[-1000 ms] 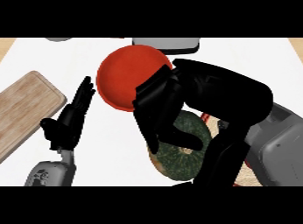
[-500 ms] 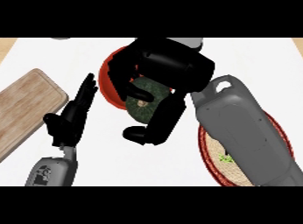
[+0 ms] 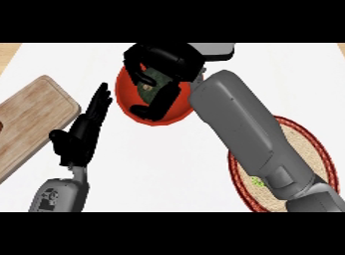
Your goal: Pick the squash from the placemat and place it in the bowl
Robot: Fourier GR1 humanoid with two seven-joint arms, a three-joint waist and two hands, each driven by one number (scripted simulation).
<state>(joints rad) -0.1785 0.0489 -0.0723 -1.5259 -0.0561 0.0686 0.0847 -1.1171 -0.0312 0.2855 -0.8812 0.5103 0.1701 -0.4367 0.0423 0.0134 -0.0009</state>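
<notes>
- Reaching far across the counter, the right hand (image 3: 172, 60) hangs over the red bowl (image 3: 125, 97), because this is where the task wants the squash to go.
- Its fingers are clenched round the squash (image 3: 152, 82), a dark green thing with a pale patch. Only a small part of it shows between the black fingers.
- The squash lies within the outline of the bowl and is not on the placemat. I cannot tell whether it touches the bowl's bottom, as the hand hides this.
- The placemat (image 3: 311, 149), woven with a red border, lies well apart at the right. The grey right forearm (image 3: 242, 124) passes above its left part on the way to the bowl.
- The left hand (image 3: 80, 139) rests just beside the bowl's left side, fingers straight and released, holding nothing. I judge it has no part in this step.
- To my judgement the carrying is nearly finished. What is left is to open the fingers and lift the hand away without pulling the bowl along.
</notes>
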